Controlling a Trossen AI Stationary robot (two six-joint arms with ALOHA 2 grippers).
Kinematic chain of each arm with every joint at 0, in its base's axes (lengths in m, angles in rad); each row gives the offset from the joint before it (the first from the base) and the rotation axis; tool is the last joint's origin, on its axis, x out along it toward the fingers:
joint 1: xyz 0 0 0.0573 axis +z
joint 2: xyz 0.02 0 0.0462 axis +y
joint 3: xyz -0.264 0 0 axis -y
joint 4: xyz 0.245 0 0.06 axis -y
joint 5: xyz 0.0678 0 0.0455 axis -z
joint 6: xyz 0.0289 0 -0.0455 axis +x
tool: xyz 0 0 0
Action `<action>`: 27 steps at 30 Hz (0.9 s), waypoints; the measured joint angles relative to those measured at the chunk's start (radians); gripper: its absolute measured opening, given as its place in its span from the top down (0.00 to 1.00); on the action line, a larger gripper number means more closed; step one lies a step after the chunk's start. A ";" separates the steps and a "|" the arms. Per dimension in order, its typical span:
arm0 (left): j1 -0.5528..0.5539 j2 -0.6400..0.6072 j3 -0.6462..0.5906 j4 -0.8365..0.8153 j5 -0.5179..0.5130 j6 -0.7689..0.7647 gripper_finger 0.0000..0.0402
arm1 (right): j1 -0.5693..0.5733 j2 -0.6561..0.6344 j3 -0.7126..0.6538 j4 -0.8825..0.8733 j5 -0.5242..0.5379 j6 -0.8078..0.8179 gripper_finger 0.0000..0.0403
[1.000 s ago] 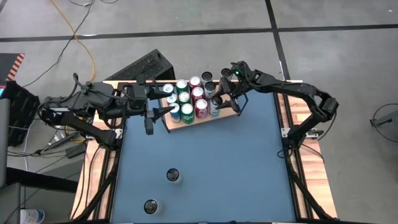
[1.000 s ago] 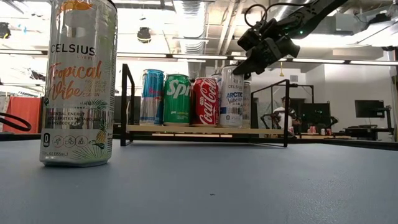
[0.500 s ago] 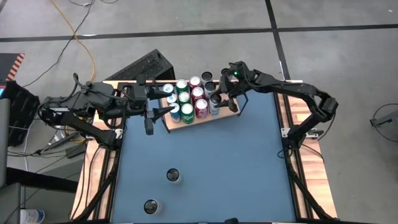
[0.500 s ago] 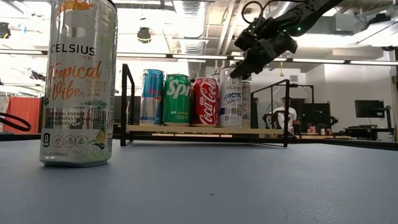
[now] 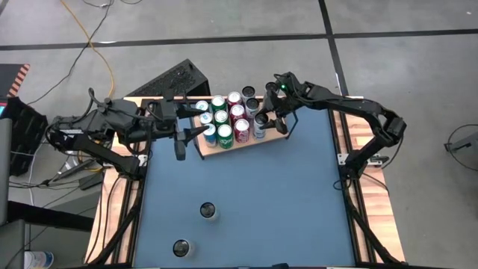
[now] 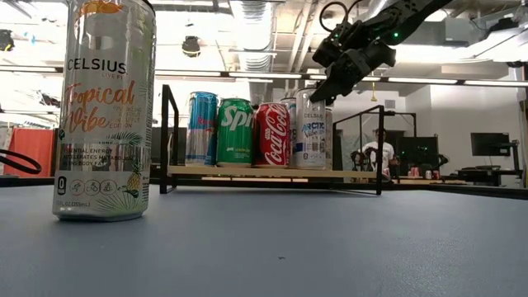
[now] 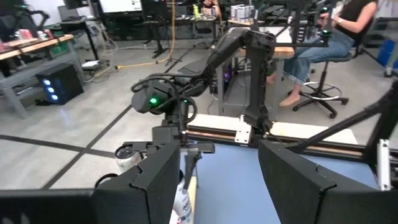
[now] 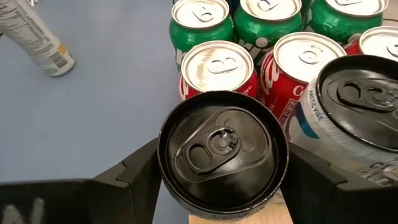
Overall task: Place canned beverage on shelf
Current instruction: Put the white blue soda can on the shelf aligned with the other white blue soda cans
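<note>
The shelf, a light-wood board in a black wire frame, stands at the table's far middle and carries several upright cans. My right gripper is above the shelf's right end, shut on a white Celsius can with a black top, also seen in the low view. The can is upright beside a red Coca-Cola can, at the board's near edge. My left gripper is open and empty at the shelf's left end. My right gripper pinches the can's top end between its two fingers, one on each side. The fingers come from above, slanting down from the table's right. The can is upright with its base at shelf level; whether it rests on the board is hidden.
Two more cans stand on the blue tabletop toward the near edge: one in the middle and one nearer the front, the former large in the low view. A person sits beyond the table.
My right gripper has stayed almost in place with the white can. The can stays upright at the shelf's right end.
</note>
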 joint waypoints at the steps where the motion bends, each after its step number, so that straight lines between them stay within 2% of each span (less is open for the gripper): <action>1: 0.000 0.000 0.000 0.000 -0.006 0.000 0.49 | 0.000 0.000 0.000 0.000 0.002 0.000 0.31; 6: 0.000 0.000 0.000 0.000 -0.010 -0.004 0.49 | 0.000 -0.001 0.000 -0.024 0.020 0.007 0.29; 12: 0.000 0.000 0.000 0.000 -0.014 -0.009 0.49 | 0.029 0.000 -0.002 -0.056 0.146 -0.006 0.15; 16: 0.000 0.000 0.000 -0.004 -0.026 -0.010 0.49 | 0.039 -0.006 -0.002 -0.072 0.170 -0.021 0.07; 21: 0.000 0.000 0.000 -0.010 -0.028 -0.011 0.49 | 0.021 -0.027 -0.002 -0.120 0.181 -0.024 0.06; 27: 0.000 0.000 0.000 -0.022 -0.028 -0.021 0.49 | -0.012 -0.072 -0.002 -0.216 0.181 -0.020 0.09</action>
